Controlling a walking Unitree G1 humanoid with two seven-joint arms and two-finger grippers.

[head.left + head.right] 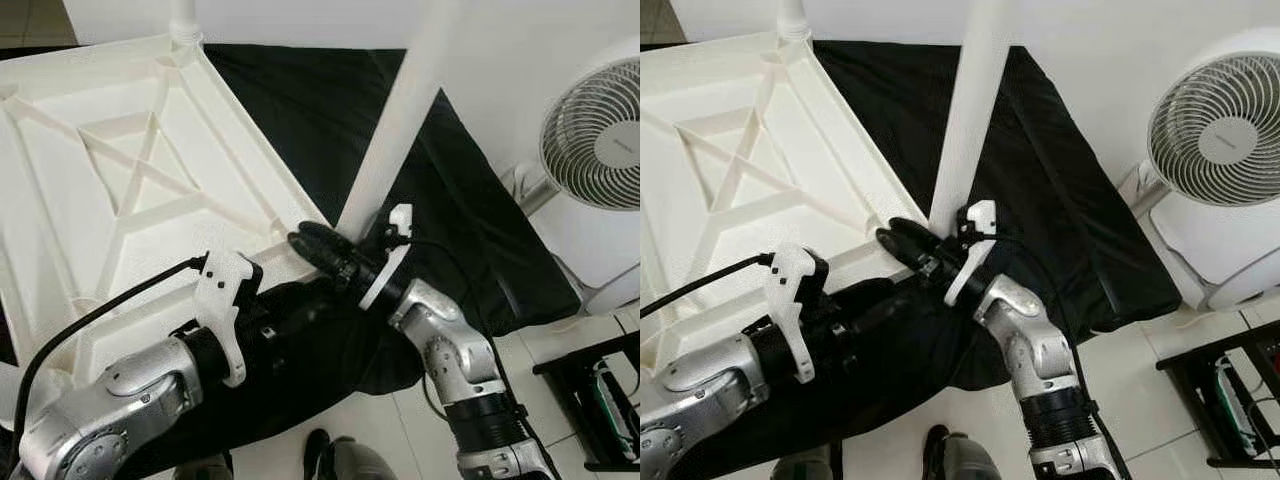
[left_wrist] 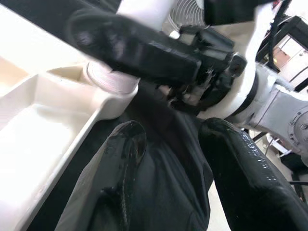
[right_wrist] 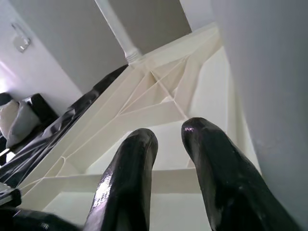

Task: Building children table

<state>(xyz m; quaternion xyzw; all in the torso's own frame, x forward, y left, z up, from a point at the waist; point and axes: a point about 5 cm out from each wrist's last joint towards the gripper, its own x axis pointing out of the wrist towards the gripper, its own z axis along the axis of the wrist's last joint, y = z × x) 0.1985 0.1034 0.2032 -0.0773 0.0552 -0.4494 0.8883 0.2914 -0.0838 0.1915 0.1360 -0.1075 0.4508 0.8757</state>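
Left eye view: the white plastic table top point(image 1: 110, 190) lies upside down, ribbed underside facing up, partly over a black sheet point(image 1: 420, 190) spread on a raised work table. One table leg point(image 1: 400, 120) stands upright in the near corner socket; a second leg point(image 1: 183, 18) stands in the far corner socket. The right gripper point(image 1: 305, 240) rests against the base of the near leg, just at the socket; from this angle it cannot be told whether its fingers are parted. The left gripper point(image 1: 300, 305) sits low over the black sheet, near the table edge and holding nothing. A white fan point(image 1: 600, 130) stands to the right. Right eye view: same layout; a black rack point(image 1: 1240, 390) stands at the lower right. Left wrist view: the left gripper's two fingers point(image 2: 120, 159) are spread apart with only black sheet between them; the right gripper lies across the leg base beyond. Right wrist view: the right gripper's fingers point(image 3: 130, 183) are slightly parted, gripping nothing, aimed over the ribbed underside beside the near leg. Progress judgement: two legs appear fitted; the other corners cannot be checked, so further legs and turning the table upright probably remain.
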